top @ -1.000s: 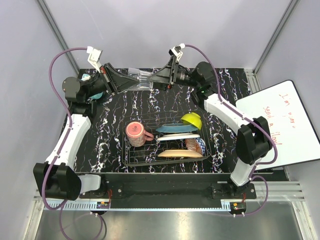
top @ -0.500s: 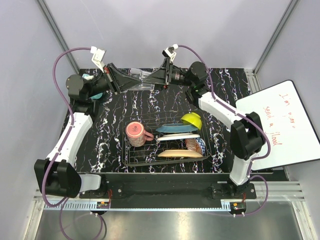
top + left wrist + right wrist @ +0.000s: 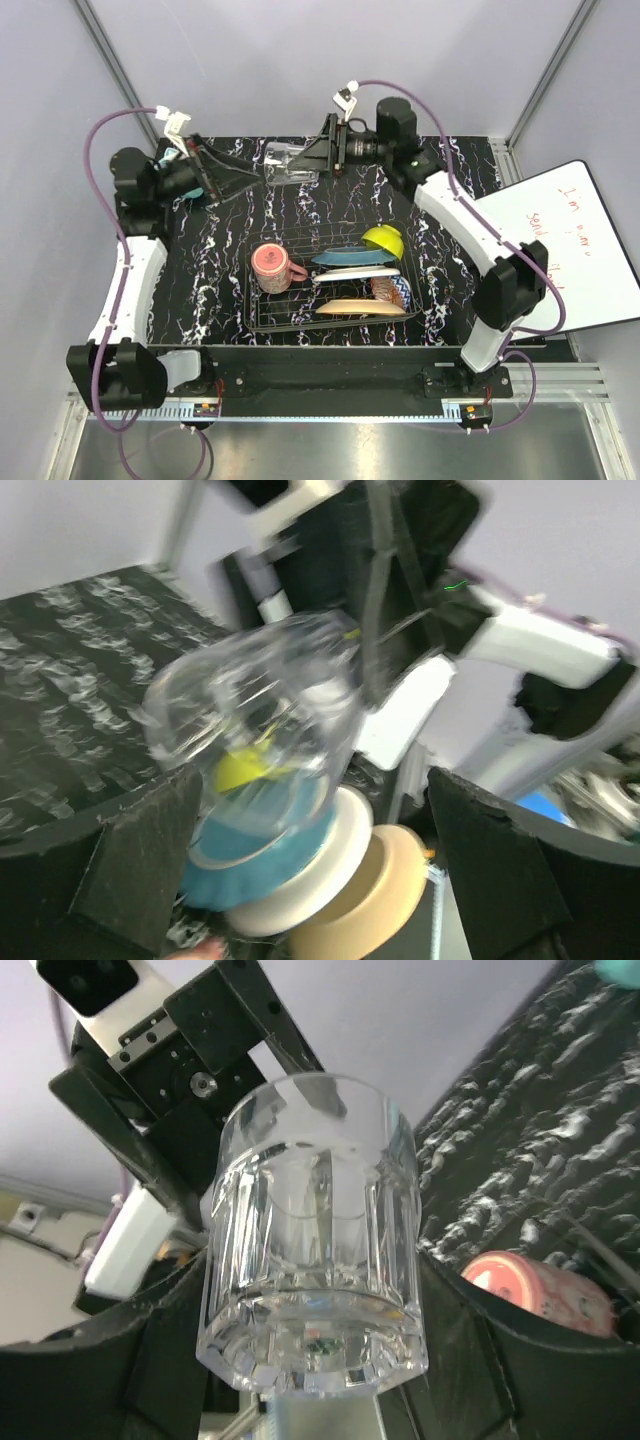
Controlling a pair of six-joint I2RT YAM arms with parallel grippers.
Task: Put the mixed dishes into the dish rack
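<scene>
**Clear glass gripped in mid-air by the right gripper**

The glass (image 3: 283, 163), a thick-walled, faceted clear tumbler, lies on its side above the far part of the black marbled table (image 3: 220, 250). The black fingers (image 3: 150, 1360) of the right gripper (image 3: 303, 160) clamp its base. The left gripper (image 3: 243, 177) is spread wide at the mouth end, not touching it. The dark wire rack (image 3: 262, 318) sits well apart.

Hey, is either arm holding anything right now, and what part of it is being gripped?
The right gripper holds the small clear glass by its sides, near the thick base. The left gripper is open and holds nothing.
</scene>
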